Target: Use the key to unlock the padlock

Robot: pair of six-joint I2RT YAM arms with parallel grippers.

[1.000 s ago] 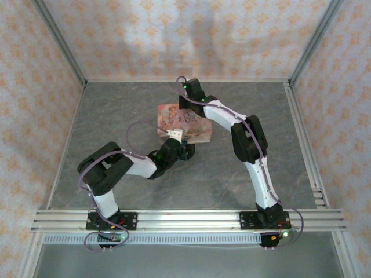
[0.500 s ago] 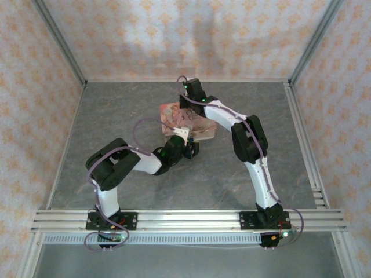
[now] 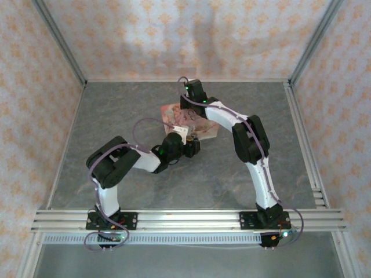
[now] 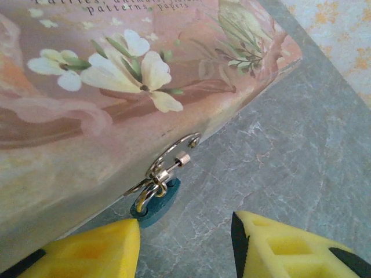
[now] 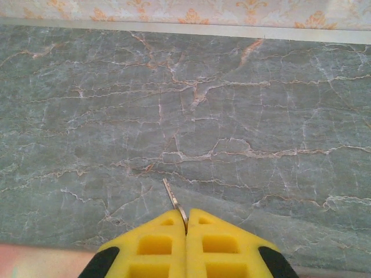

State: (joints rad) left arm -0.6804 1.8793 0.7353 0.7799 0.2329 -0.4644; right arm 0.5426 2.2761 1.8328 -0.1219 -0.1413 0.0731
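The blue padlock (image 4: 155,204) hangs by its silvery shackle from the clasp on the near side of the pink floral box (image 4: 104,87), its body on the table. My left gripper (image 4: 185,243) is open just short of it. Its left yellow finger (image 4: 87,252) sits right beside the padlock's body and nothing lies between the fingers. My right gripper (image 5: 186,223) is shut on the key (image 5: 172,198), whose thin blade sticks out over the grey table. From above, the right gripper (image 3: 186,113) hovers over the box (image 3: 204,128) and the left gripper (image 3: 194,146) is at its near edge.
The grey marbled table (image 3: 116,116) is walled by patterned panels on three sides, with metal rails (image 3: 185,219) along the near edge. Both arms cross toward the middle, the right arm (image 3: 249,139) arching over the box from the right.
My left arm has swung its wrist to the right and a little farther in, along the box's near edge. The right arm has stayed over the box.
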